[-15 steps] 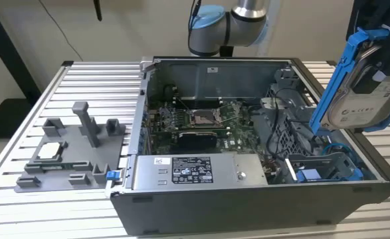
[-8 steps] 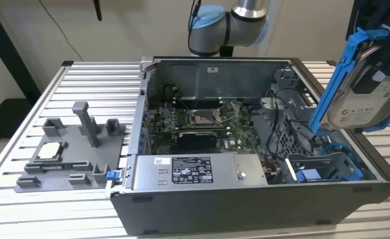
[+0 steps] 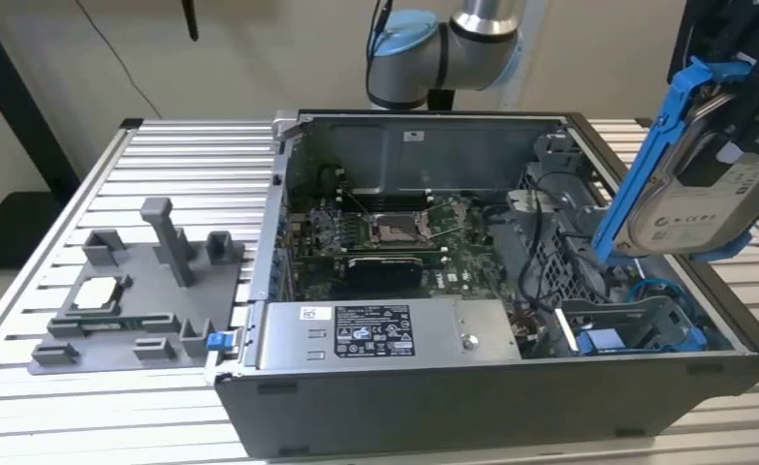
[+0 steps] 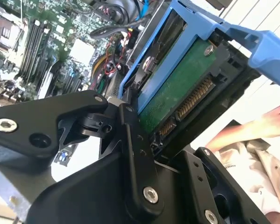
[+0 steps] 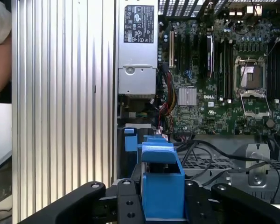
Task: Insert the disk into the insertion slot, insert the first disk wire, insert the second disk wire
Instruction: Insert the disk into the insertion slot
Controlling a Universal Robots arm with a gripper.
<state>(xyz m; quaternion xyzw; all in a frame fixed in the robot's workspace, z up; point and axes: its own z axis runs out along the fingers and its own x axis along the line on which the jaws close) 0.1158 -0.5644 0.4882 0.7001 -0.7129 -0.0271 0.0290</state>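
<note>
The disk (image 3: 689, 189), a silver drive with a white label in a bright blue caddy, hangs tilted on edge above the right end of the open computer case. My gripper (image 3: 731, 136) is shut on its upper part. In the second wrist view the disk (image 4: 177, 88) shows its green board and connector between my black fingers (image 4: 130, 140). The blue caddy (image 5: 161, 186) sits between the fingers in the first wrist view. Below, the insertion slot (image 3: 631, 325), a grey bay with blue fittings, lies at the case's near right corner. Black and blue cables (image 3: 645, 289) lie beside it.
The motherboard (image 3: 379, 232) and the power supply (image 3: 379, 334) fill the case. A grey fixture (image 3: 120, 291) holding a chip stands on the slatted table (image 3: 173, 165) at the exterior view's left. A person's hand (image 4: 266, 123) is close beside the table.
</note>
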